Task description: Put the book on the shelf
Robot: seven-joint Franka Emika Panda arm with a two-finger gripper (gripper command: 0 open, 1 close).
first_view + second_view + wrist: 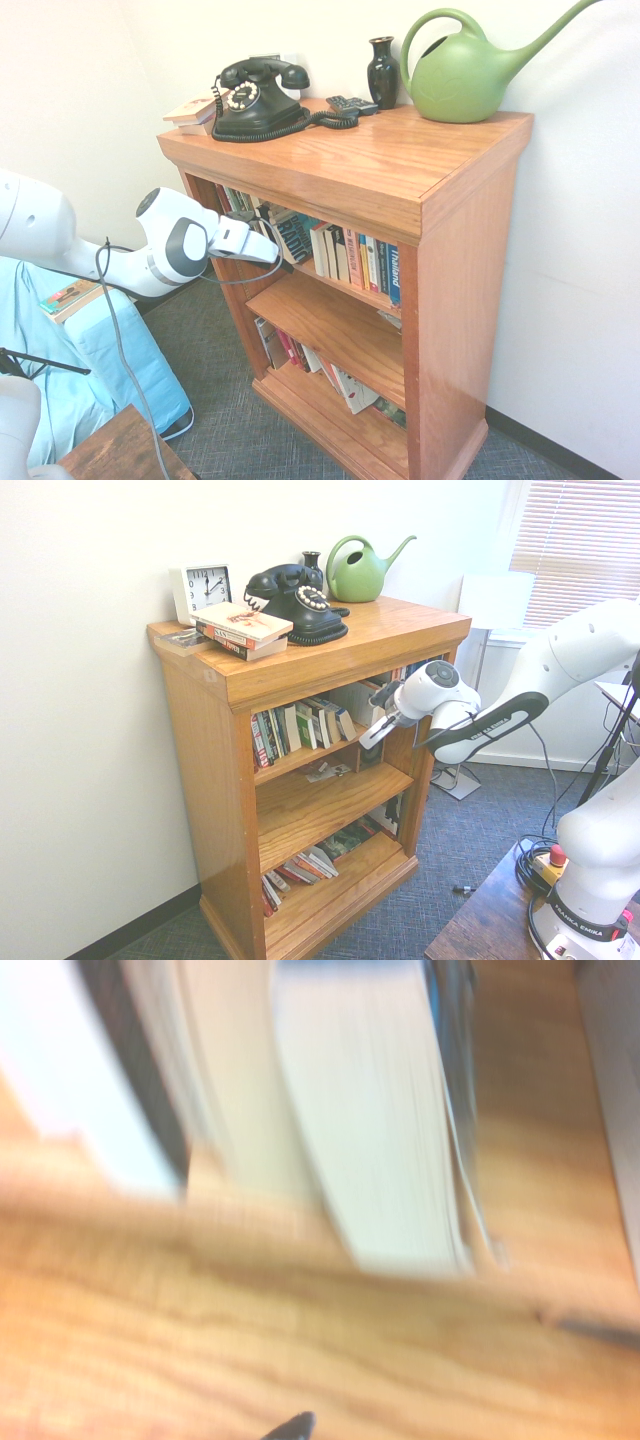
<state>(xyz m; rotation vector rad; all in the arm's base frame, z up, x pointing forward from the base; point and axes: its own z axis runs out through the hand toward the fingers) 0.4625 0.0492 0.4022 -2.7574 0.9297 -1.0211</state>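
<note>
The book [296, 238], blue-teal with white letters, leans at the left end of the row of paperbacks on the shelf [352, 289], the bookcase's top inner board. My gripper [278, 240] is right in front of it, inside the bookcase opening, and its fingers stand apart, open, with no book between them. From the other side my gripper [372, 718] reaches in at the right of the shelf [300, 758]. The blurred wrist view shows the book's cream page edges [370, 1130] resting on the wooden board [250, 1340].
More paperbacks [362, 262] fill the shelf to the right of the book. A black telephone [255, 98], a green watering can [465, 75], a dark vase [382, 70] and stacked small books [243, 630] sit on the bookcase top. The middle board [335, 325] lies below.
</note>
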